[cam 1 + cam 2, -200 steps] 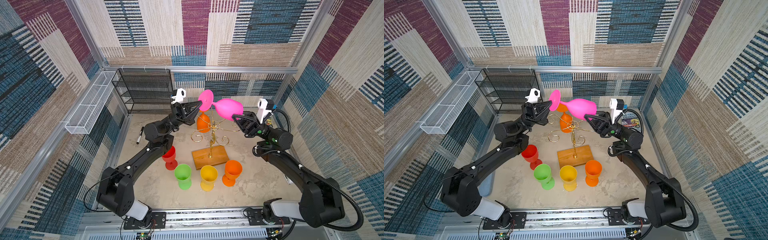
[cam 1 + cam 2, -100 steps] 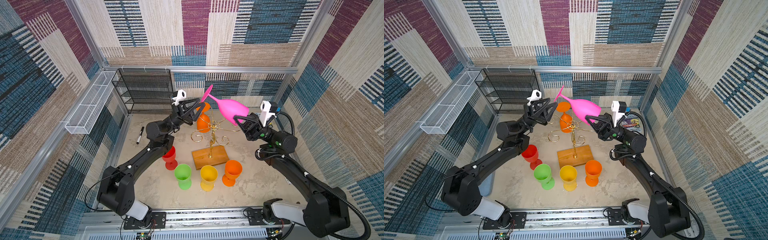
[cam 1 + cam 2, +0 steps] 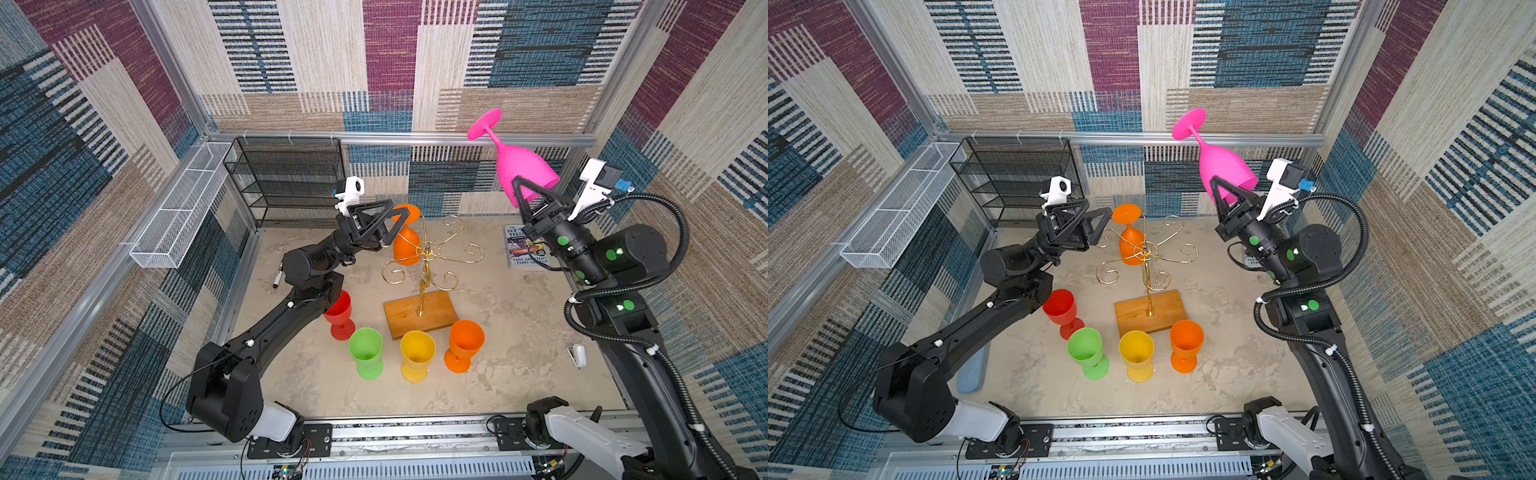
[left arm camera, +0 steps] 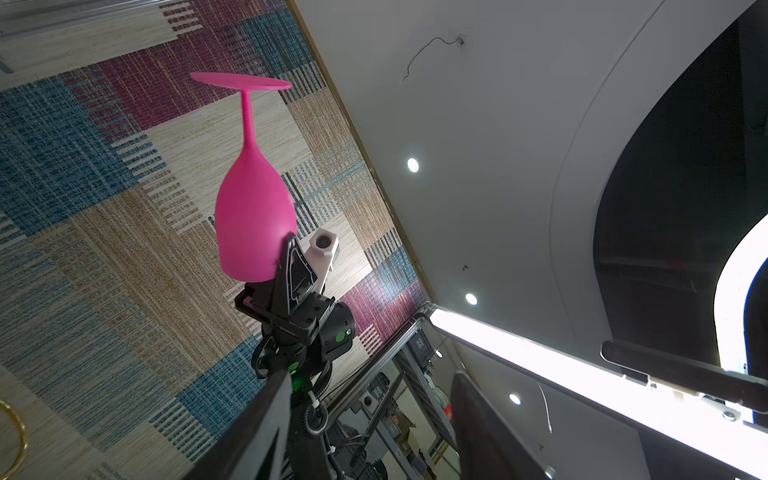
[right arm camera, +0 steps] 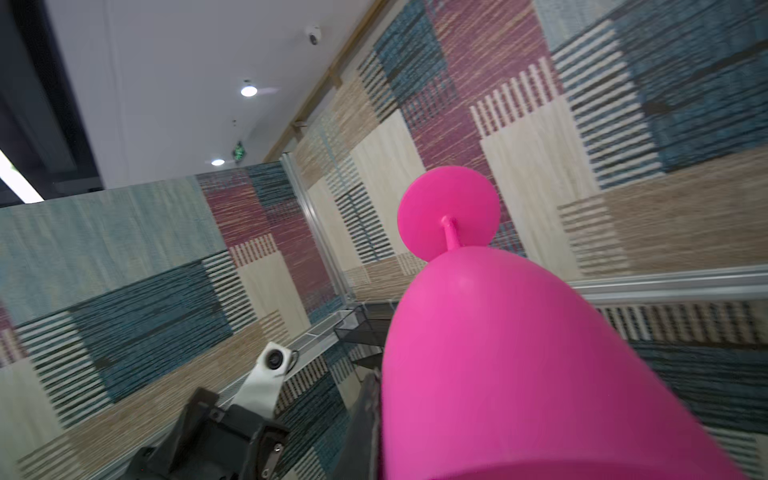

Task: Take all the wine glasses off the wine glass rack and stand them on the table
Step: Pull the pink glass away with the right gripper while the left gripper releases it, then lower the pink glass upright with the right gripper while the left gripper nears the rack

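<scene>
Right claw (image 3: 525,189) clamps the upturned wine glass (image 3: 521,166) by its rim from below; left claw (image 3: 400,208) gapes.

We see a mottled beige desk (image 3: 519,340). At its middle the wine glass rack (image 3: 423,286) stands on its wooden base. Just in front stand a red goblet (image 3: 338,311), a green goblet (image 3: 365,353), a yellow goblet (image 3: 417,355) and an orange goblet (image 3: 465,340), all upright. A black mesh shelf unit (image 3: 286,178) stands at the back left with a black marker (image 3: 277,279) near it. A book (image 3: 525,247) lies at the back right, and a small white object (image 3: 577,355) by the right edge.
</scene>
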